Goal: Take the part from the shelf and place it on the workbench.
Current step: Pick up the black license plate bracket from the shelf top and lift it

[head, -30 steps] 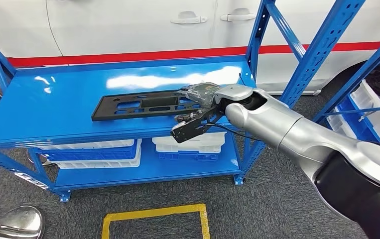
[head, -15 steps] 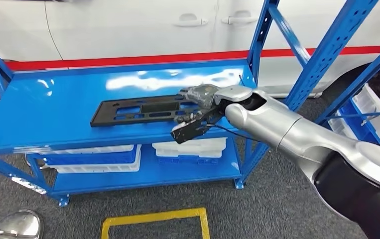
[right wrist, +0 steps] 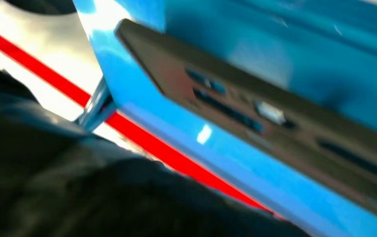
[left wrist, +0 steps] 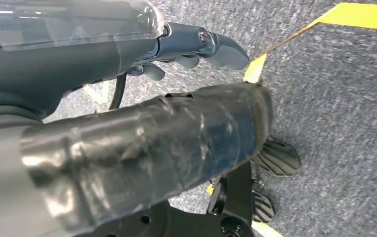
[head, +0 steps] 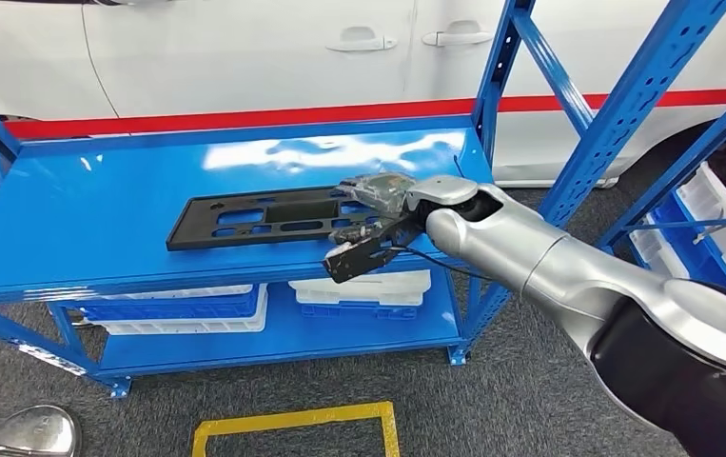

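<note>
black plastic part, long and flat with slots cut through it, lies on the top board of the blue shelf, its near long edge running along the shelf's front lip. right hand rests over the part's right end, silver forearm reaching in from the right. fingers lie on or around that end, but whether they are clamped on it or just touching i cannot tell; the hand's own cover hides the contact. part looks flat on the board, not lifted. right wrist view is blurred: the part's slotted face seen along the shelf edge, hand dark in the foreground.

left hand hangs low above grey carpet and yellow floor tape, nothing in it; fingers look nearly straight, no thumb across them, so i read it as open.

white bins sit on the lower board. white car body with red stripe behind the shelf.

step in hand, as i judge it: securing the grip at the shelf, pick not yet done. next move calls for a firm hold at one end of a long part, so expect sag or swing; lift it off the board, keep it level, draw it back past the upright, then turn toward the workbench.
</note>
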